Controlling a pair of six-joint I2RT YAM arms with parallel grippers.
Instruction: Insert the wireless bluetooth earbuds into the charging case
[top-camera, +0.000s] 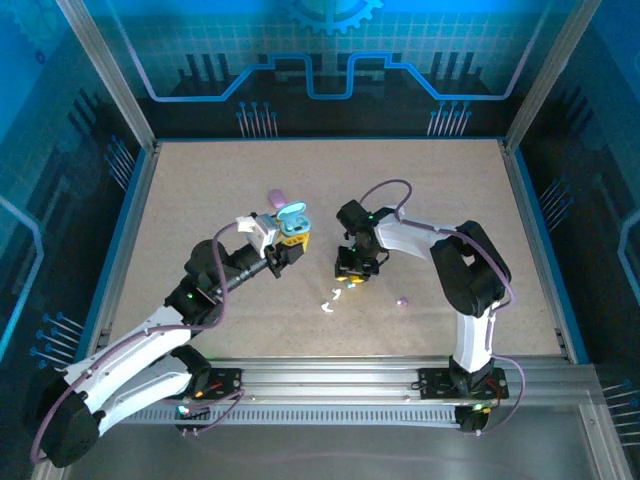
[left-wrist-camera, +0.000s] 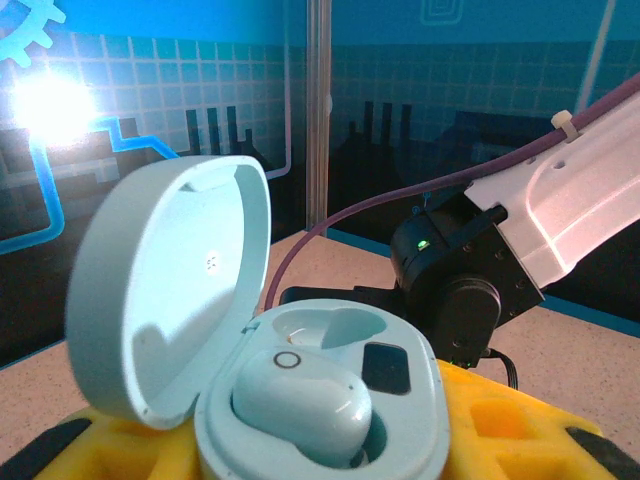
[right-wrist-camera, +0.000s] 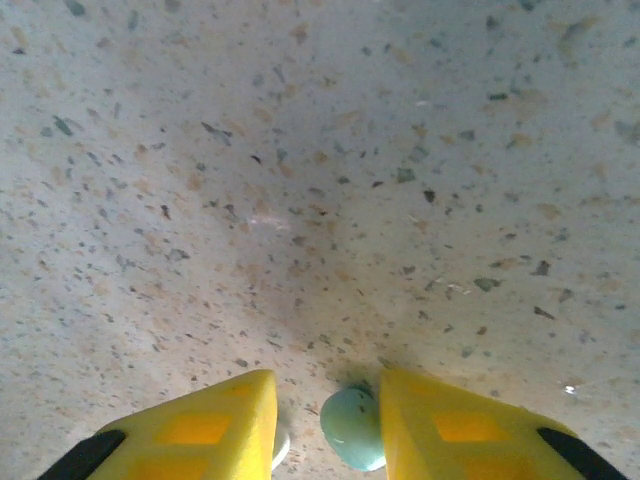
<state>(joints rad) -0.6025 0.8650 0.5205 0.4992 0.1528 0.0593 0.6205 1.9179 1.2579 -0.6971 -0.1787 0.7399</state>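
At the middle of the speckled desk, the left tool grips a light blue charging case between its yellow fingers and holds it clear of the surface. The case's lid is swung up and open. One light blue earbud is seated in the case, and the socket beside it is empty.

Just to the right, the right tool points down at the desk. Its jaws stand apart around a second light blue earbud, which lies on the surface. The earbud touches one finger, with a gap on the other side.

Two white earbuds lie together near the right tool, towards the arm bases. A purple earbud sits alone further right. A small purple piece lies just beyond the held case; what it is cannot be made out.
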